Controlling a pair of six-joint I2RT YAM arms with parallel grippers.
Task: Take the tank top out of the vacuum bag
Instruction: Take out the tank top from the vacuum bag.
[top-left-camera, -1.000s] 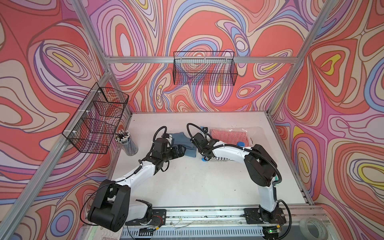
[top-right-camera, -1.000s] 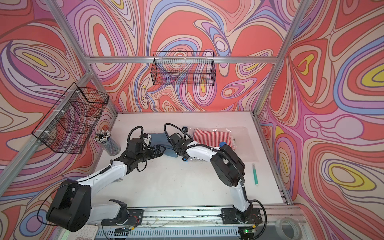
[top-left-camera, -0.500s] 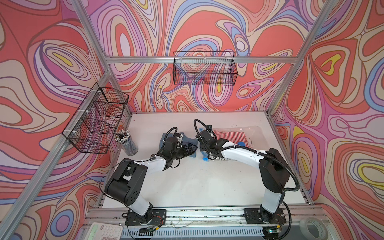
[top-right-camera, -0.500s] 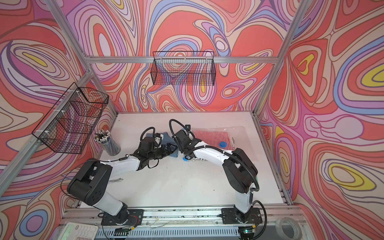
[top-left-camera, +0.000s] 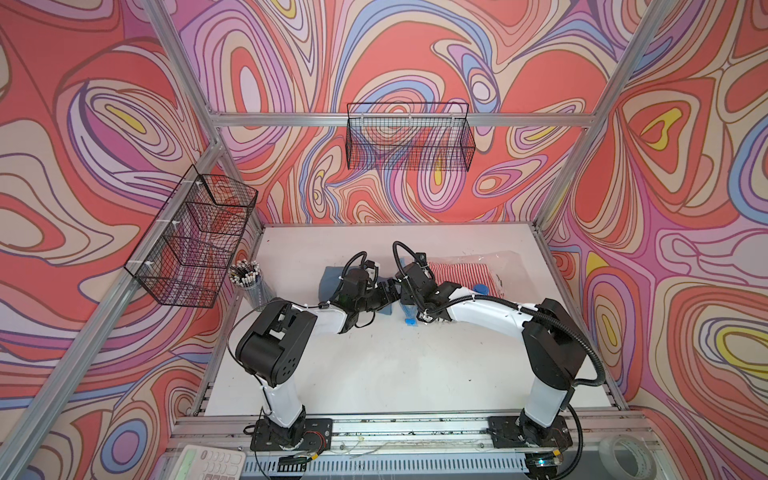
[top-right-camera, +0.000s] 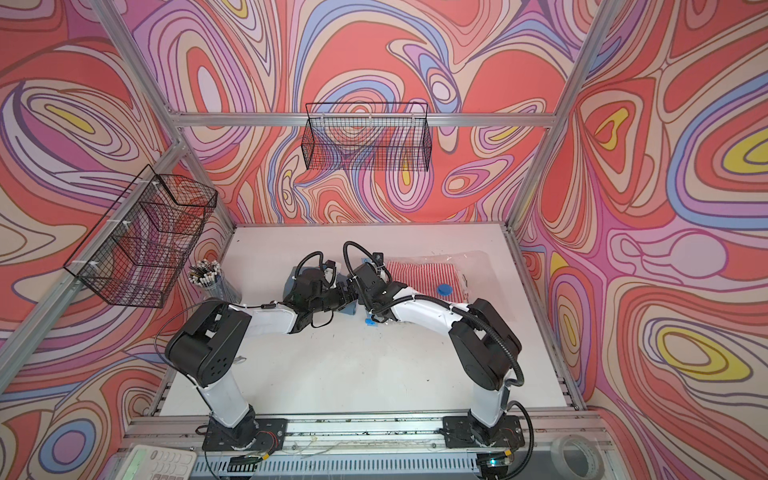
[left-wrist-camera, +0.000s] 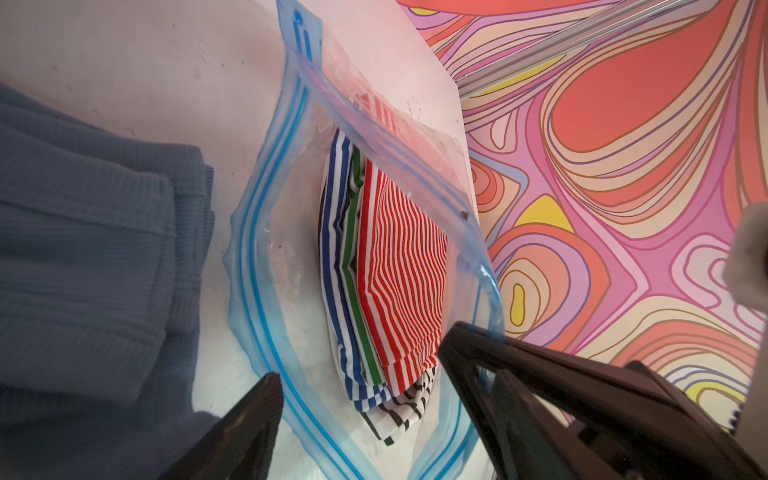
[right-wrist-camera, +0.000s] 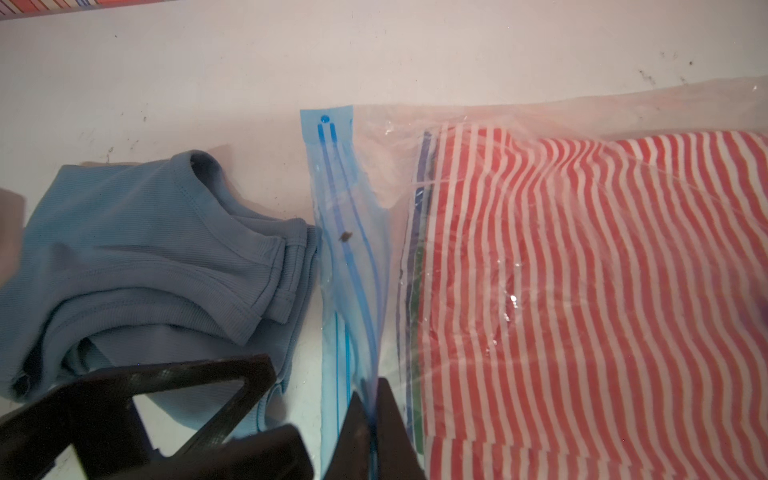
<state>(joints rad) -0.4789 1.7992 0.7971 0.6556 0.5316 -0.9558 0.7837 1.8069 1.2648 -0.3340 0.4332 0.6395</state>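
Right hand pinching vacuum bag lip; left hand wide at mouth.

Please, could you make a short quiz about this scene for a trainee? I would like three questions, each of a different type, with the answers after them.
1. True or false: the mouth of the vacuum bag is zipped shut.
2. What pinches the bag's blue zip strip? A) a person's hand B) the right gripper C) nothing
3. Fill in the gap: the blue ribbed garment lies ____ the bag.

Key
1. False: the mouth gapes open, as the left wrist view shows.
2. B.
3. Outside: it lies beside the bag's mouth, on the table.
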